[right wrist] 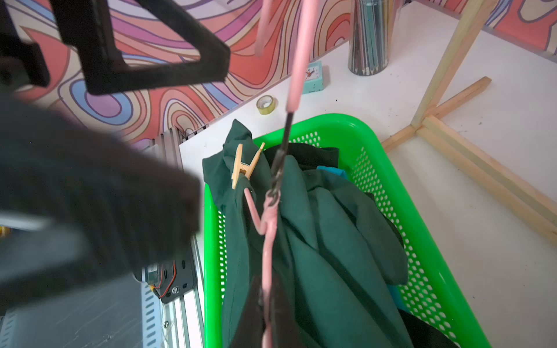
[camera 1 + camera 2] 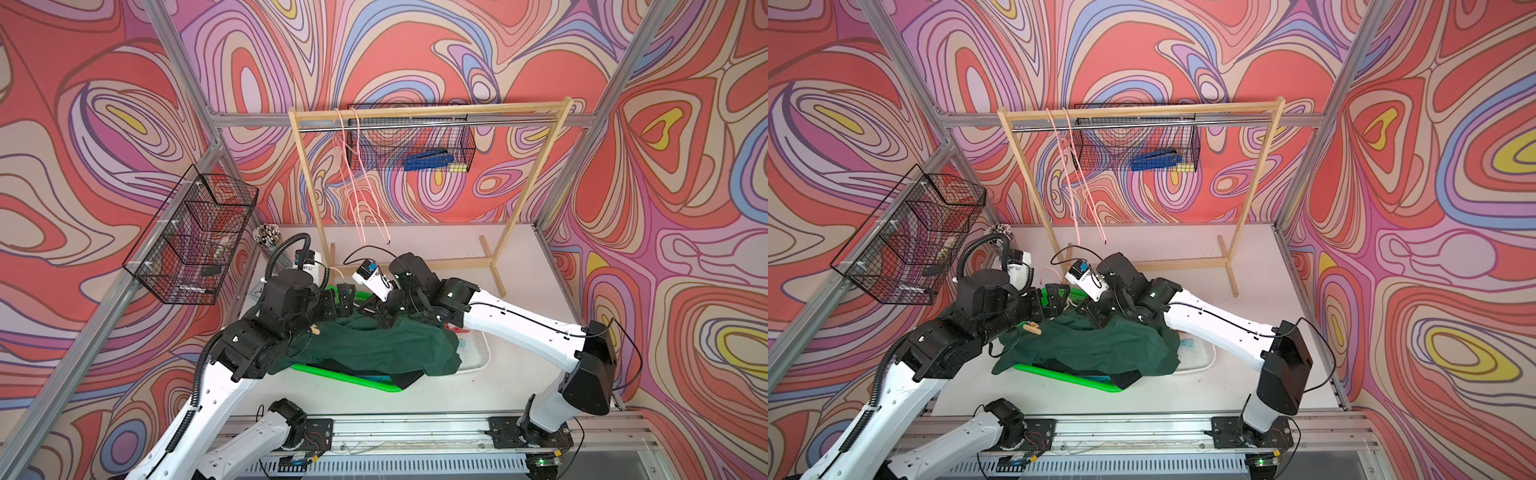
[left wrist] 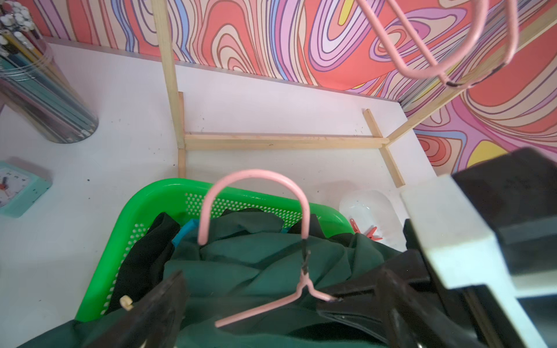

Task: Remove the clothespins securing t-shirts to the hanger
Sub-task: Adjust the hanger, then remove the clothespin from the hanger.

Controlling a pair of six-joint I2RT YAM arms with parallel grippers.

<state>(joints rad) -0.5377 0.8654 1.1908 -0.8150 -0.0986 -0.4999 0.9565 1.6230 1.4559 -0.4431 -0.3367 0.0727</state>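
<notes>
The clothespin (image 1: 245,165) you are after is a pale yellow spring peg. Its two legs are splayed in a V, and its mouth bites the dark green shirt (image 1: 316,241) onto one arm of the pink wire hanger (image 1: 269,223). It sits at the shirt's bunched end, by a corner of the green basket (image 1: 346,120), on the side towards your left arm. Your left gripper (image 2: 338,300) hangs near it with its fingers spread wide and nothing between them. Your right gripper (image 1: 265,286) is clenched on the hanger's other arm, past the twisted neck. A black shirt (image 3: 144,256) and a turquoise one (image 3: 184,234) lie under the green shirt in the basket. Loose red clothespins (image 3: 366,233) lie in the clear tray (image 3: 361,205) just beside the basket.
</notes>
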